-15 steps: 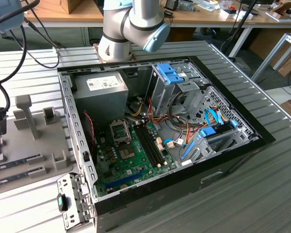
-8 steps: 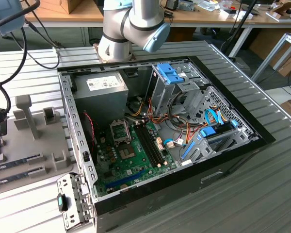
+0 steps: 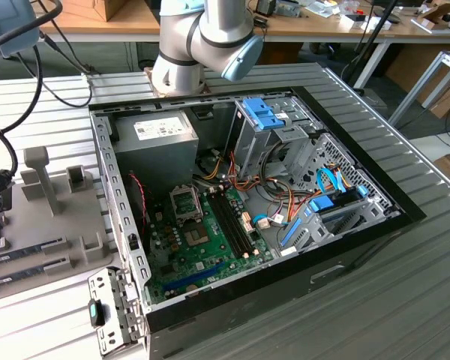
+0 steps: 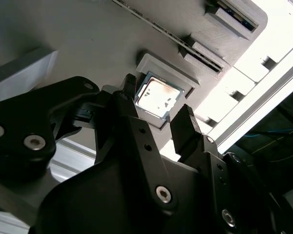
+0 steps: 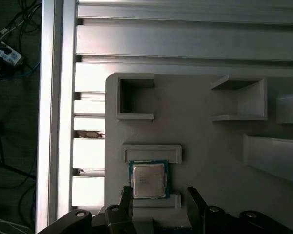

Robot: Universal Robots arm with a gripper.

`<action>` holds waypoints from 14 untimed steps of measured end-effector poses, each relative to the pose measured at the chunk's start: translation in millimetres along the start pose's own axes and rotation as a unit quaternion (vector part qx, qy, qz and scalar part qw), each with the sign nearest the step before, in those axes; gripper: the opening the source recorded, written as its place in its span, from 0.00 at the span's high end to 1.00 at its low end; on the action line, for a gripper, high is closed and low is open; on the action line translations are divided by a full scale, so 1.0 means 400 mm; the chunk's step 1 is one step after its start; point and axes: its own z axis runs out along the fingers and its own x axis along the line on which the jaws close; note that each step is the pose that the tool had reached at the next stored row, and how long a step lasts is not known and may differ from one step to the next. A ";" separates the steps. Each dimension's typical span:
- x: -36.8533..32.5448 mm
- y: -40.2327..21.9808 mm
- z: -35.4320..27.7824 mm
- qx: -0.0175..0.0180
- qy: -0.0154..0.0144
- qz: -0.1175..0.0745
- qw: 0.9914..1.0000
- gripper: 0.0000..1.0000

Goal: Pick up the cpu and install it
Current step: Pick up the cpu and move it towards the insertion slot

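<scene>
1. I am watching the cpu (image 5: 148, 180) lying flat, silvery top up, in a shallow pocket of the grey holder tray (image 5: 210, 161).
2. The fingers (image 5: 194, 202) are standing apart, one on each side of the chip, with nothing clamped between them. I cannot tell whether either is touching its edge.
3. In the second wrist view the black fingers (image 4: 185, 124) are flanking the cpu (image 4: 157, 96) in the same way, and the chip is sitting level in its pocket.
4. The tray is resting on the ribbed aluminium surface (image 5: 185, 44).
5. In the exterior view the tray (image 3: 60, 225) is lying to the exterior view's left of the open computer case (image 3: 345, 247).
6. Inside the case, the metal-framed socket (image 3: 186, 201) is sitting on the green motherboard (image 3: 210, 251), near the grey power supply (image 3: 154, 142) and well apart from the tray.
</scene>
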 end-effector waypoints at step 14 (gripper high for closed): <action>0.000 0.000 0.016 0.000 0.000 0.000 1.000 0.44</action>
